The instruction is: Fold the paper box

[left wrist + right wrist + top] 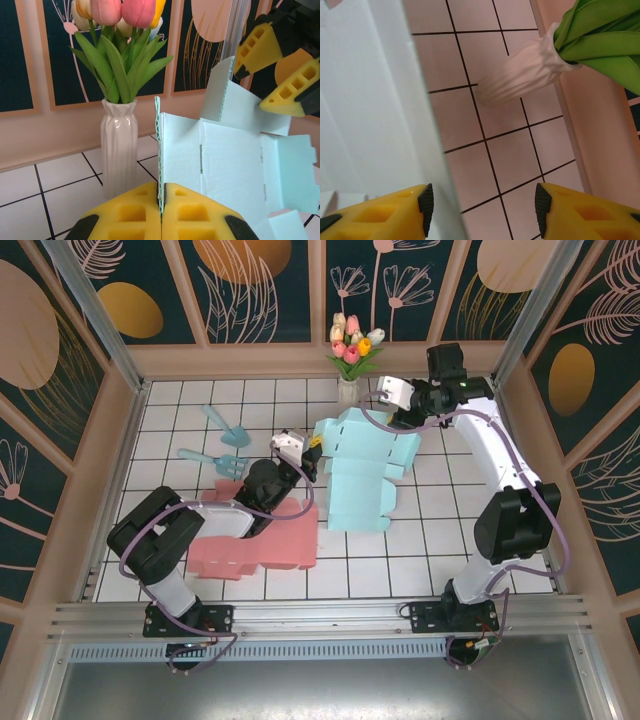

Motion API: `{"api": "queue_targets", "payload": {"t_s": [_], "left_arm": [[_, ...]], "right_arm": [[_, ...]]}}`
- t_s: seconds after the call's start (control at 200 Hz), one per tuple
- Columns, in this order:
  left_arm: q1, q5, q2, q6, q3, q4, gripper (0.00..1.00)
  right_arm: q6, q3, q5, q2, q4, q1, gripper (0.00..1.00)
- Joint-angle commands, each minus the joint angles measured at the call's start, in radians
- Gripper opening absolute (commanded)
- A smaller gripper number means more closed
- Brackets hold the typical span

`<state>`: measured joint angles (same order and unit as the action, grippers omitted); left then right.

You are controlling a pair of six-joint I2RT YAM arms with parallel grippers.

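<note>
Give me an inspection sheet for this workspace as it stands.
Surface: white tiled table, level.
Job's things: light blue paper box, partly folded with flaps raised, mid-table; pink box blank lying flat beneath the left arm.
Clutter: two teal toy tools at the rear left; vase of tulips at the back wall, close behind the box.
Grippers: left gripper shut on an upright edge of the blue box; right gripper open at a raised flap, not clamping it.
Cables: purple cables looped along both arms.
Surroundings: floral wall panels; metal frame rail at the near edge.
</note>
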<state>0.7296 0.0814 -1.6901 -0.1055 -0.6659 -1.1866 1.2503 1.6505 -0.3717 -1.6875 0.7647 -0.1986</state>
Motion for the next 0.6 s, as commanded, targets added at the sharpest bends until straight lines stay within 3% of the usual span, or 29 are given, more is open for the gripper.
{"api": "queue_targets", "payload": {"t_s": [0.0, 0.596], "left_arm": [[0.002, -0.026, -0.004, 0.015, 0.014, -0.09, 0.0], [0.002, -0.034, -0.009, 0.009, 0.02, -0.104, 0.0]], "right_arm": [[0.039, 0.032, 0.021, -0.001, 0.019, -0.011, 0.58], [0.04, -0.007, 0.042, -0.034, 0.073, -0.036, 0.38]]}}
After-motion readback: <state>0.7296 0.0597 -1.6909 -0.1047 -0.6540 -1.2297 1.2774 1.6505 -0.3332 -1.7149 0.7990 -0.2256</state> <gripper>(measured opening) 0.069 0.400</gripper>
